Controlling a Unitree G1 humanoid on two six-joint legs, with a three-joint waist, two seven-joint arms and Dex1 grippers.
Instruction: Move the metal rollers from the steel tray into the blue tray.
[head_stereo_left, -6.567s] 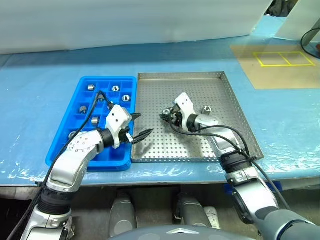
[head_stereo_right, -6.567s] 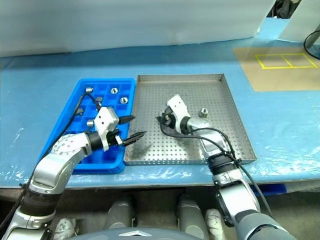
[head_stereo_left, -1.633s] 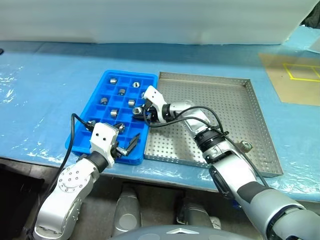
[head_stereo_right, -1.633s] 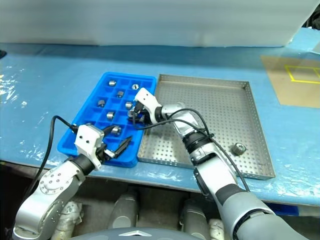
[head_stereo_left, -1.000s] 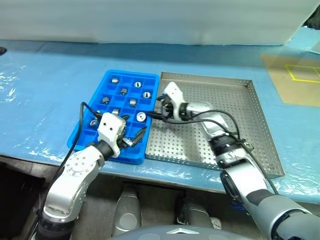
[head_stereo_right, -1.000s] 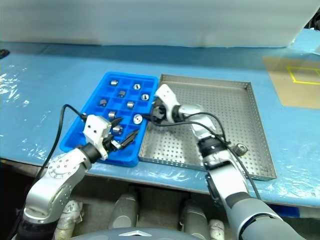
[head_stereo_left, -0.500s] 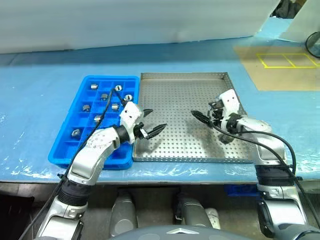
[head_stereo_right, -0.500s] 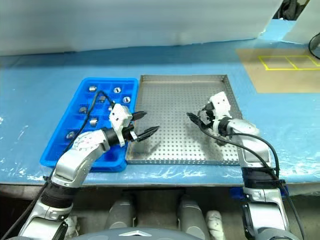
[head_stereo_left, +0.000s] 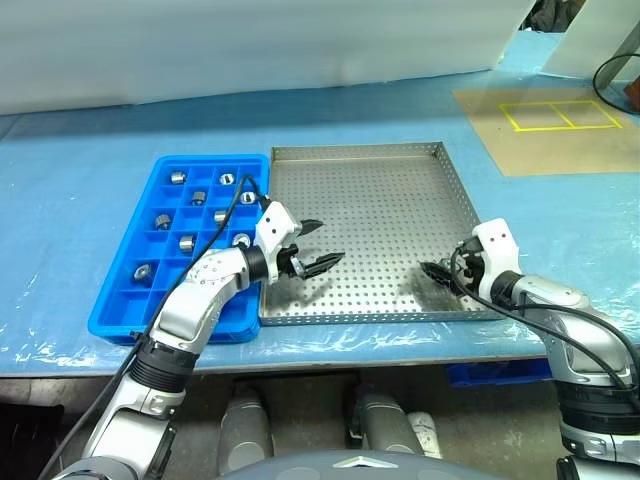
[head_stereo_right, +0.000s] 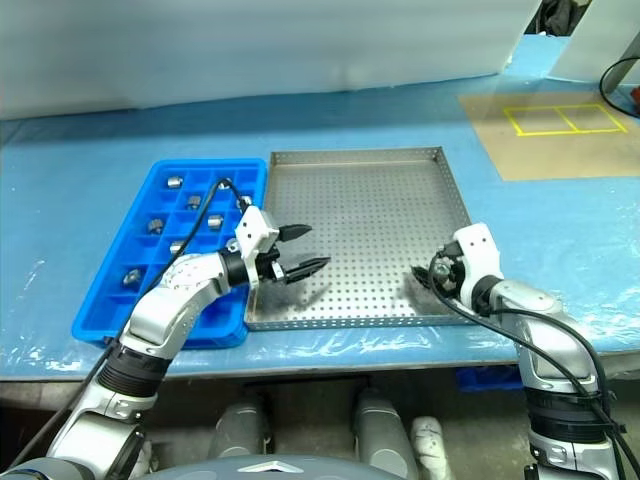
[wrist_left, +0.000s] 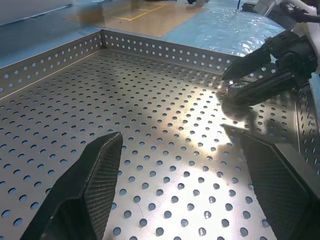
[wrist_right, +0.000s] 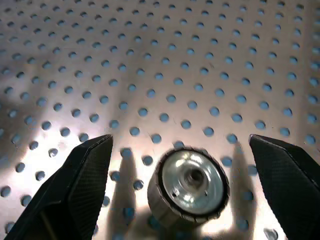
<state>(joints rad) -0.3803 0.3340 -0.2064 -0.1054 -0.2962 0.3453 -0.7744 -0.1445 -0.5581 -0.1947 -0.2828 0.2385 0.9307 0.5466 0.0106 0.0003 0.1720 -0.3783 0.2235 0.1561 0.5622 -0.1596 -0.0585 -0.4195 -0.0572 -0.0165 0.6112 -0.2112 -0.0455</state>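
Note:
The steel tray (head_stereo_left: 370, 190) lies mid-table, with the blue tray (head_stereo_left: 120, 325) against its left side. Several metal rollers (head_stereo_left: 187, 241) sit in the blue tray's compartments. One metal roller (wrist_right: 190, 182) stands on end on the perforated floor near the steel tray's front right corner. My right gripper (head_stereo_left: 436, 274) is open and tilted down there, its fingers (wrist_right: 82, 180) on either side of the roller and clear of it. Over the steel tray's left part my left gripper (head_stereo_left: 328, 241) is open and empty, pointing toward the right gripper (wrist_left: 265, 70).
The table (head_stereo_left: 60, 160) is covered in blue plastic sheet. A brown board (head_stereo_left: 560, 140) with yellow lines lies at the back right. A white panel (head_stereo_left: 250, 50) runs along the back. A black cable (head_stereo_left: 615, 75) curls at the far right.
My right gripper has swung from the blue tray's edge across the steel tray, down to the roller at its front right corner. My left gripper has moved right over the steel tray. The head camera has turned.

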